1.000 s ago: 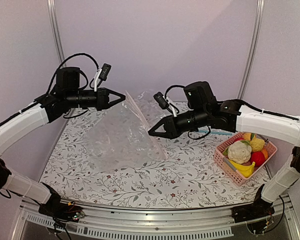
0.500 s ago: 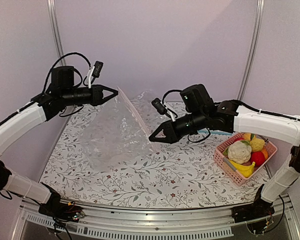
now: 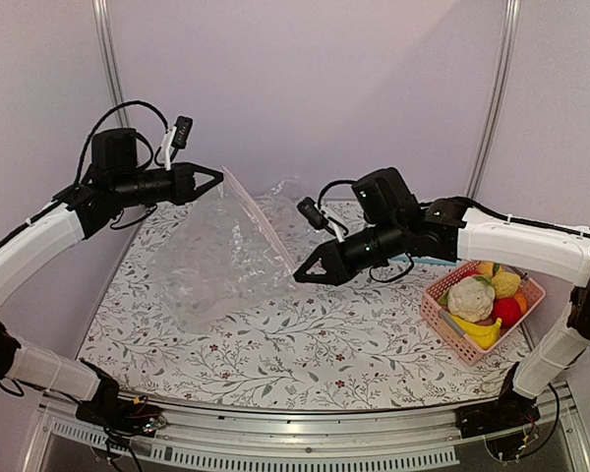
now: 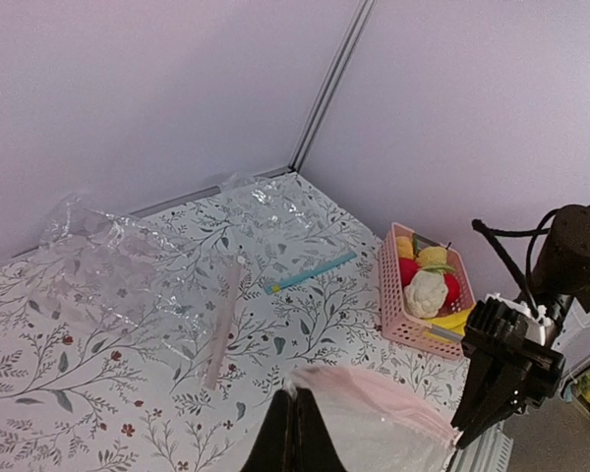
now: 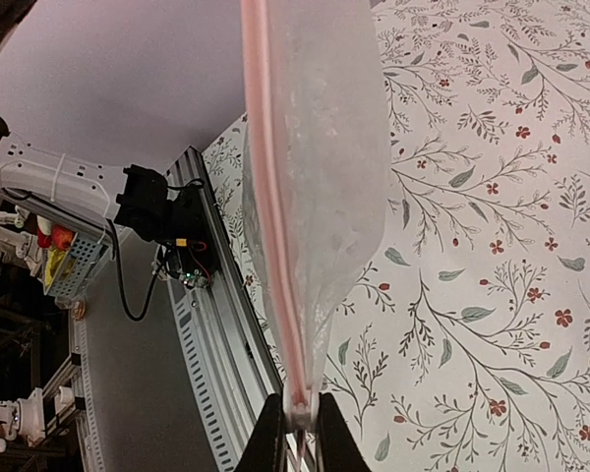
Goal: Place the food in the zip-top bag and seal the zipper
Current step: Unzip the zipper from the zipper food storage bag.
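Zip-top bag held up between both arms, food not yet inside.
The left gripper is clenched on one end of the bag's mouth edge and the right gripper pinches the other end, so the bag hangs slanted over the table. The food sits in the pink basket, well apart.

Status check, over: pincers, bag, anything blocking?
Left pincer, right pincer shut on top edge of zip-top bag, lifted. Food in pink basket. Spare bags on table behind.
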